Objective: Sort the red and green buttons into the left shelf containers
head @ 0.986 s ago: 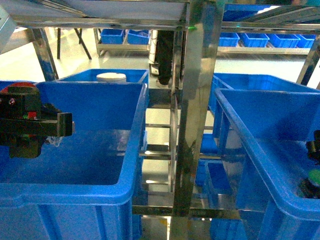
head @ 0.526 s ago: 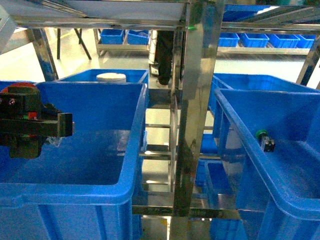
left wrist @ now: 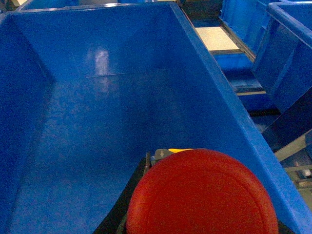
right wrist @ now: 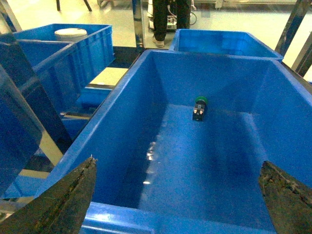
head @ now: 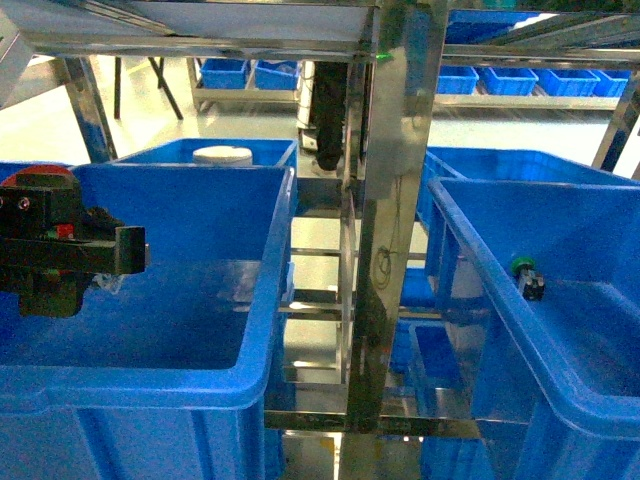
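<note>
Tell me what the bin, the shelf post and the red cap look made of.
Bin: glossy moulded plastic, judging by soft highlights on its smooth blue walls. Shelf post: polished metal, likely steel; it mirrors the scene. Red cap, at the left end effector: smooth, slightly matte, probably plastic, with faint concentric rings.

Both large bins [head: 200,375] [right wrist: 131,122] look like moulded plastic, bright blue, with thick rolled rims and smooth inner walls glossy enough to throw back pale streaks of light. The shelf upright [head: 395,200] is polished metal, mirror-bright. The red button [left wrist: 202,195] has a smooth, softly sheened plastic cap. The green button [right wrist: 200,108] shows a shiny cap on a dark matt block. The right gripper's [right wrist: 178,195] fingertips [right wrist: 68,200] look dark, rough and worn.
</note>
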Available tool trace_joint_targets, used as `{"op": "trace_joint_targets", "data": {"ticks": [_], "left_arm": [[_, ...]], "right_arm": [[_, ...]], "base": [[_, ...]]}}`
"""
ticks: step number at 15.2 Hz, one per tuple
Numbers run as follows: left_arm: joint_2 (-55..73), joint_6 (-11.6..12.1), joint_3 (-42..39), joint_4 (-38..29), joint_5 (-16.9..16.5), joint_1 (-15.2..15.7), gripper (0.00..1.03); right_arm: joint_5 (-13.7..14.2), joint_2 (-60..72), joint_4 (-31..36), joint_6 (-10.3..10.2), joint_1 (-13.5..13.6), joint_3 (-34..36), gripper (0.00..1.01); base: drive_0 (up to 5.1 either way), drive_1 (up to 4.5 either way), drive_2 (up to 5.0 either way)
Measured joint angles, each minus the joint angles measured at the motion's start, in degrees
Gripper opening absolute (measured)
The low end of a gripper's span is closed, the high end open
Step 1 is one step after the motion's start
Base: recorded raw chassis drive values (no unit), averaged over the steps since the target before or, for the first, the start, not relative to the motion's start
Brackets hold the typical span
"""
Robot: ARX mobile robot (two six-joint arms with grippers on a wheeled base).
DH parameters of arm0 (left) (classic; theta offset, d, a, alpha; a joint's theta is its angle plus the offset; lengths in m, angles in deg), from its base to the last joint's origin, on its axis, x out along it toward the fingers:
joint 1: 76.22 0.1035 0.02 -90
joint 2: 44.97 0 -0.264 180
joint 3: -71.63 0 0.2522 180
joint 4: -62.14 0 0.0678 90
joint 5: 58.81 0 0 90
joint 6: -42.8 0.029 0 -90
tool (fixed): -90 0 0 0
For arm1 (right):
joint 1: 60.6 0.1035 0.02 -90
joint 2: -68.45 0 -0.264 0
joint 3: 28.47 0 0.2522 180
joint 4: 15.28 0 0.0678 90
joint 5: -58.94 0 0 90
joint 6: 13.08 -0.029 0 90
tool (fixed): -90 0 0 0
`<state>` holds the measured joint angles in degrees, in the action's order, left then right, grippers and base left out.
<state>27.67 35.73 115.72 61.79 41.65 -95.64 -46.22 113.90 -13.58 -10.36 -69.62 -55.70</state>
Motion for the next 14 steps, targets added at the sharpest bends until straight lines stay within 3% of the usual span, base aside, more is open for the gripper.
{"op": "trace_joint_targets", "data": {"ticks": [2, 3, 7, 14], "left_arm": [[0.0, 0.0, 0.0, 0.0, 0.0, 0.0, 0.26], [0.0, 0.0, 0.0, 0.0, 0.0, 0.0, 0.26], [0.9, -0.6, 1.0, 1.6, -0.5, 1.5, 0.26], [17.6, -1.5, 10.5, 3.3, -1.5, 6.4, 0.26]], "right_arm": [[-3.2, -6.5, -7.8, 1.0, -3.5, -0.1, 0.98], [-3.3, -6.4, -7.5, 1.4, -4.2, 0.0, 0.98], [-3.2, -6.1, -7.6, 1.6, -4.3, 0.0, 0.98], [-3.2, -6.1, -7.5, 1.6, -4.3, 0.0, 0.98]], "base": [[0.0, 0.00, 0.0], [0.0, 0.00, 0.0], [0.0, 0.00, 0.0], [0.0, 0.00, 0.0]]}}
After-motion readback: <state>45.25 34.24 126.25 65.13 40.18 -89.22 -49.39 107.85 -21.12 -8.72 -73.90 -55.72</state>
